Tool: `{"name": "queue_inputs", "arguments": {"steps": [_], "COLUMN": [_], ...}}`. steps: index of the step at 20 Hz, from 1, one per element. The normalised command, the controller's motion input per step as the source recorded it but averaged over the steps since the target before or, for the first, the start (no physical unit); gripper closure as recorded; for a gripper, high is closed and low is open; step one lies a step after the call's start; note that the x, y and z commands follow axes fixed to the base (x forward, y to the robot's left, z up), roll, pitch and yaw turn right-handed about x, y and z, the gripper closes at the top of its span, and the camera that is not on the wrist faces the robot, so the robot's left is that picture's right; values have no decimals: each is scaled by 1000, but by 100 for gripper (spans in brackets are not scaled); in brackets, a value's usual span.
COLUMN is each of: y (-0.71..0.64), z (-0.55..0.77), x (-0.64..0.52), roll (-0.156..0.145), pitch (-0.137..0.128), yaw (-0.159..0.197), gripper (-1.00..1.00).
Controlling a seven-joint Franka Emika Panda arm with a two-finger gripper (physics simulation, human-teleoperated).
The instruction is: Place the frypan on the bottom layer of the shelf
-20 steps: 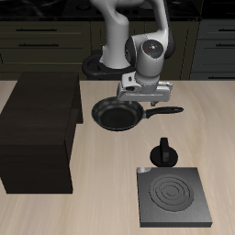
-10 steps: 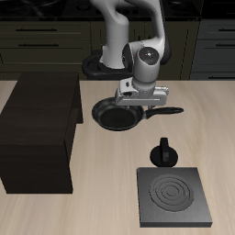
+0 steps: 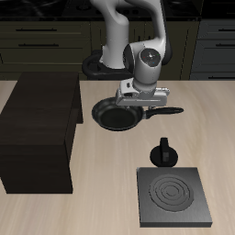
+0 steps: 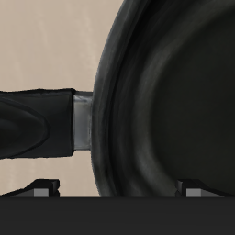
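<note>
Simulated kitchen: dark cabinets with drawer handles (image 3: 41,41) behind the hand (image 3: 142,101), stove plate (image 3: 172,195) and stove knob (image 3: 163,151) on the surface (image 3: 101,184).

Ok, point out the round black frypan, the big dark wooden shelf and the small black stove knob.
Round black frypan (image 3: 117,117), exterior view, pan floor.
Big dark wooden shelf (image 3: 41,106), exterior view, flat top.
Small black stove knob (image 3: 163,152), exterior view, body.

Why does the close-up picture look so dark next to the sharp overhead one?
Wrist view: the black frypan fills most of it at very close range, with a soft grey sheen and blurry edges. Exterior view: even light, crisp outlines, no clear shadows under the frypan or beside the shelf.
</note>
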Motion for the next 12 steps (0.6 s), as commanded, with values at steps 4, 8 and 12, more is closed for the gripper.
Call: {"name": "queue_inputs", "arguments": {"steps": [4, 8, 12], "y": [58, 52, 62], "z": [-198, -33, 235], "x": [-24, -32, -35], "roll": [22, 26, 34], "pitch": [10, 10, -48], "yaw": [5, -12, -8], "gripper": [100, 100, 100]}}
